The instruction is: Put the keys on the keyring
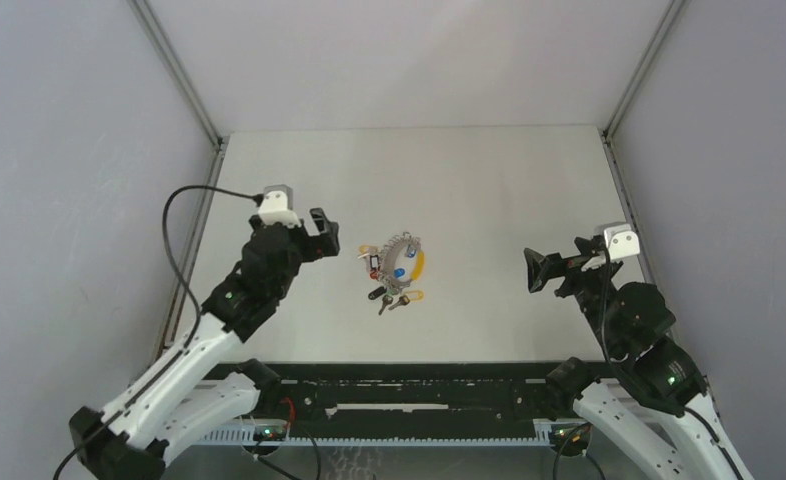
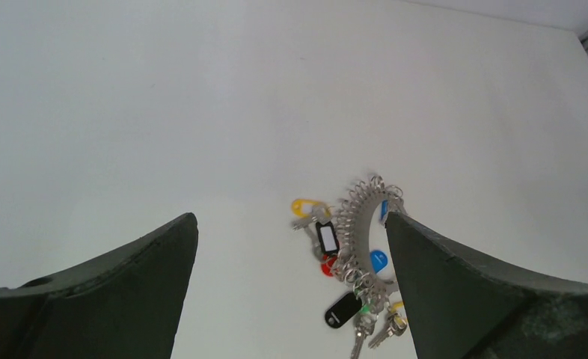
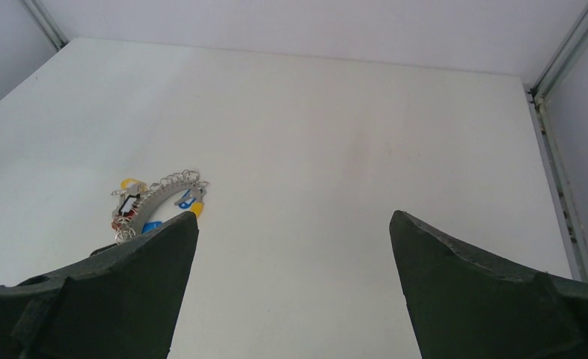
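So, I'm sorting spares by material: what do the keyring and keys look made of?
Keyring: probably bare metal, silvery links that glint; its yellow section looks like matte plastic, too small to be sure. Keys: heads and shafts silvery, likely metal.

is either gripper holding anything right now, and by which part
Nothing is held. The left gripper and right gripper are both open and empty; the keyring lies on the table between them, untouched.

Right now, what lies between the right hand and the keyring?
Nothing. The top view shows only bare table between the open right hand and the keyring.
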Robot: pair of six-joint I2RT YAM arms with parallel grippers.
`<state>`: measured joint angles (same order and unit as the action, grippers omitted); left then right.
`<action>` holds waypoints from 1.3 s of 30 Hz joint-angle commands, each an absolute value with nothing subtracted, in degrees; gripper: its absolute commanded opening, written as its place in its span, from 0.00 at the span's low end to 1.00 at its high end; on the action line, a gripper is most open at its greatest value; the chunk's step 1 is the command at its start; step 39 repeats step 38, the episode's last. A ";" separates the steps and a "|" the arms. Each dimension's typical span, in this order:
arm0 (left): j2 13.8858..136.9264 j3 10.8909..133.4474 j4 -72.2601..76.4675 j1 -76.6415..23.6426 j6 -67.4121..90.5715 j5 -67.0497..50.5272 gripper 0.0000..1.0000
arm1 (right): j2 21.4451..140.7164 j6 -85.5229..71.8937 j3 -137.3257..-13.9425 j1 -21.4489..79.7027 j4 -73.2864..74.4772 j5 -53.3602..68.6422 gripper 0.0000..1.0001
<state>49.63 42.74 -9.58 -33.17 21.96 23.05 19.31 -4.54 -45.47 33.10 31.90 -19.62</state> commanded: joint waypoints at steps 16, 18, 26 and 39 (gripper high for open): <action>9.99 42.85 -39.61 -32.96 20.06 36.78 1.00 | 11.91 -7.23 -43.36 33.32 33.11 -24.19 1.00; 8.48 41.81 -38.80 -32.96 19.00 36.27 1.00 | 11.95 -7.33 -43.39 33.23 33.30 -24.55 1.00; 8.83 40.65 -39.39 -32.71 17.10 34.15 1.00 | 11.95 -7.13 -42.91 32.62 33.08 -23.75 1.00; 8.40 40.11 -38.58 -30.46 17.14 32.00 1.00 | 13.21 -6.57 -42.59 29.79 31.85 -19.93 1.00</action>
